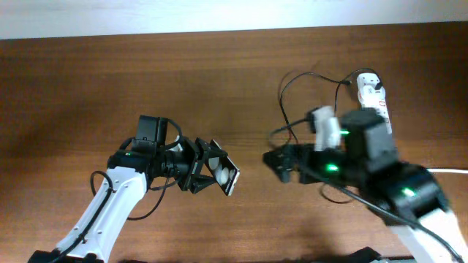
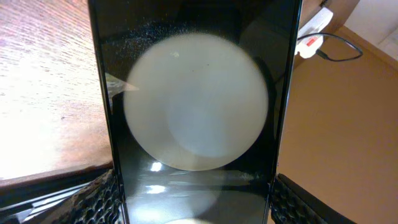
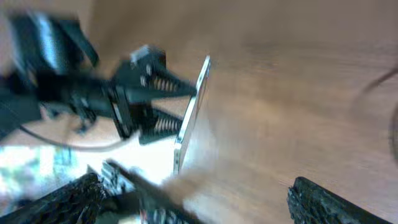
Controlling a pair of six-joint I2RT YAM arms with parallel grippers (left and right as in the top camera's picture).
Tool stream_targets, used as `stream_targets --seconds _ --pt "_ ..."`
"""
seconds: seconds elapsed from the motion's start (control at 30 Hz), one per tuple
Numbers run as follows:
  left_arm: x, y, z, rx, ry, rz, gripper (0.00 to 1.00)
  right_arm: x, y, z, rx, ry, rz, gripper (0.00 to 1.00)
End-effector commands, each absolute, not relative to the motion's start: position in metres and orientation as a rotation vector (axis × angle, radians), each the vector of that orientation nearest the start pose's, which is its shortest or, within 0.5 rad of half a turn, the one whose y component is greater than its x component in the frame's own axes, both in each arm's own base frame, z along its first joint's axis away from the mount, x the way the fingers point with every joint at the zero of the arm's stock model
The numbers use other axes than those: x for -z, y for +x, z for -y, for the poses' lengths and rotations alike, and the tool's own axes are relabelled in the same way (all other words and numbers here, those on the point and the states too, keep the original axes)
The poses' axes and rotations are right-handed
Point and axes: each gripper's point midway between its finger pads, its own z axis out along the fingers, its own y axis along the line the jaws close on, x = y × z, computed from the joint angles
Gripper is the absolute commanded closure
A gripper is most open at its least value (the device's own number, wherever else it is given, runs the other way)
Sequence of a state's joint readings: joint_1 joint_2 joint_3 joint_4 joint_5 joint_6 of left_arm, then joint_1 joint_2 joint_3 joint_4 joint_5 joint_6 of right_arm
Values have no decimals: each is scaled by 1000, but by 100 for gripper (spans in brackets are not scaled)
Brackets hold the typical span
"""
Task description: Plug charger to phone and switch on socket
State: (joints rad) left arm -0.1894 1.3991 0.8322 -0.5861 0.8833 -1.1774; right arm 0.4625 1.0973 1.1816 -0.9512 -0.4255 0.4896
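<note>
My left gripper (image 1: 208,172) is shut on the phone (image 1: 227,177) and holds it tilted on edge above the table. In the left wrist view the phone's black face with a big white round spot (image 2: 196,99) fills the space between the fingers (image 2: 196,200). My right gripper (image 1: 278,162) is just right of the phone, a short gap away, its fingers wide apart (image 3: 199,200). It sees the phone edge-on (image 3: 189,118). A blurred dark thing lies by its left finger. The thin black charger cable (image 1: 281,95) loops from the socket (image 1: 374,102) toward my right gripper; its plug tip is not clear.
The white power strip lies at the back right with its thick white cord (image 1: 446,172) running off to the right. It also shows in the left wrist view (image 2: 314,25) with the black cable (image 2: 342,55) beside it. The table is brown wood (image 1: 219,80).
</note>
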Motion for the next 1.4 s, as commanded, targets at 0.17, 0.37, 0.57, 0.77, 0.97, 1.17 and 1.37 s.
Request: stream_targets --seconds 0.17,0.37,0.57,0.77,0.97,1.17,1.37 --pt "-137 270 189 1581 -1251 -2719 32 -195 235 -247 -728 -195 -2717 1" --pt "-143 286 189 1600 -1267 -2642 31 -178 252 -264 -675 -121 -2706 1" --pt "-144 288 189 1607 -1344 -2625 31 -168 263 -274 -678 -122 -2701 4" --pt "-143 290 188 1596 -1377 -2609 31 -172 269 -277 -685 -117 -2666 36" --pt "-147 296 189 1621 -1445 -2568 31 -176 274 -281 -709 -118 -2635 56" --pt "-149 303 189 1621 -1436 -2533 31 -178 277 -283 -720 -119 -2619 69" --pt "-150 303 189 1626 -1465 -2524 30 -178 277 -284 -722 -119 -2618 79"
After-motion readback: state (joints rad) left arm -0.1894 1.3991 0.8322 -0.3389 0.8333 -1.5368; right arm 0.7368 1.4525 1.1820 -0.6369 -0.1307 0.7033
